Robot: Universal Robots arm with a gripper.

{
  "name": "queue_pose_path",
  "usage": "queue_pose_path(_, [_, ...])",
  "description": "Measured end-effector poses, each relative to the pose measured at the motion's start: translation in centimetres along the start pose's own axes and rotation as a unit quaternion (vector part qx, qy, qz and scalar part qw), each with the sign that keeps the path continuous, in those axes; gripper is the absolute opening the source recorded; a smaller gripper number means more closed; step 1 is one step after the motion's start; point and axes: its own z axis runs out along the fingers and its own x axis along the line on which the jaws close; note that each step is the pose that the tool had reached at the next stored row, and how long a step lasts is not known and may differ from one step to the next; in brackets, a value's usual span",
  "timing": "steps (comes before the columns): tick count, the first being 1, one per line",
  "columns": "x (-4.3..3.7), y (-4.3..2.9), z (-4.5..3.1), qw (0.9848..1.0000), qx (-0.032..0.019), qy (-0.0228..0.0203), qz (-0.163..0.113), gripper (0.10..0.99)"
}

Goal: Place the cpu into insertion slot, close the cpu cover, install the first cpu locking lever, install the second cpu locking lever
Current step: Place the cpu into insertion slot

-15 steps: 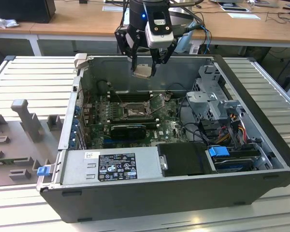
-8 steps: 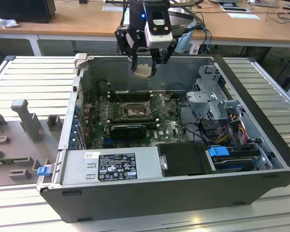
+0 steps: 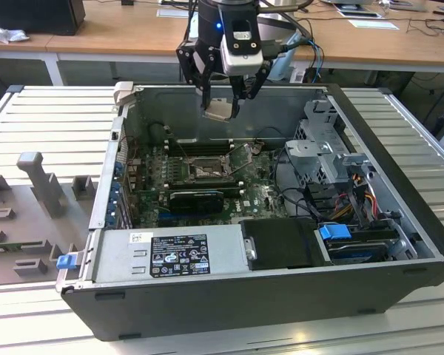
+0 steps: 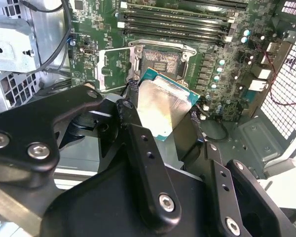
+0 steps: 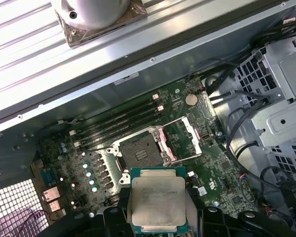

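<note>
Black gripper (image 3: 222, 102) up top-middle in the exterior view, fingers pinched on the small square silvery-beige cpu (image 3: 217, 110), above the dark case (image 3: 281, 296). Square black insertion slot (image 3: 205, 170) sits bare near frame centre, thin silver cpu cover (image 3: 241, 156) flipped open beside it.

Your arm (image 3: 211, 18) drops in from up top, wrist pointing pretty much straight down. Your gripper (image 3: 222, 102) hangs in mid-air, and its black fingers (image 4: 138, 136) are pinched in on the cpu (image 5: 158, 200), clamping it by opposite edges, flat metal face showing in both wrist views.
</note>
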Motion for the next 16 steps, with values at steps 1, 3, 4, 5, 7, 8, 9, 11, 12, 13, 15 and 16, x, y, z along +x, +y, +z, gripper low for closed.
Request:
queue_pose_path(1, [0.0,0.0,0.01,1.0,0.0001,0.0,0.0,0.529])
queue_pose_path(3, [0.0,0.0,0.02,1.0,0.0,-0.0001,0.002,0.529])
queue_pose_path(4, [-0.01,0.0,0.03,1.0,-0.0001,-0.0004,0.005,0.529])
queue_pose_path(5, [0.0,0.0,0.02,1.0,-0.0002,-0.0005,0.006,0.529])
queue_pose_path(7, [0.0,0.0,0.03,0.9999,-0.0003,-0.0009,0.011,0.529])
queue_pose_path(8, [0.0,0.0,0.03,0.9999,-0.0003,-0.0011,0.013,0.529])
queue_pose_path(9, [0.0,0.0,0.03,0.9999,-0.0003,-0.0013,0.016,0.529])
queue_pose_path(11, [0.0,0.0,0.03,0.9998,-0.0004,-0.0019,0.022,0.529])
queue_pose_path(12, [0.0,0.0,0.03,0.9997,-0.0005,-0.0021,0.024,0.529])
queue_pose_path(13, [0.0,0.0,0.03,0.9996,-0.0006,-0.0024,0.028,0.529])
queue_pose_path(15, [0.0,0.0,0.03,0.9995,-0.0007,-0.0028,0.032,0.529])
queue_pose_path(16, [0.0,0.0,0.04,0.9994,-0.0007,-0.003,0.034,0.529])
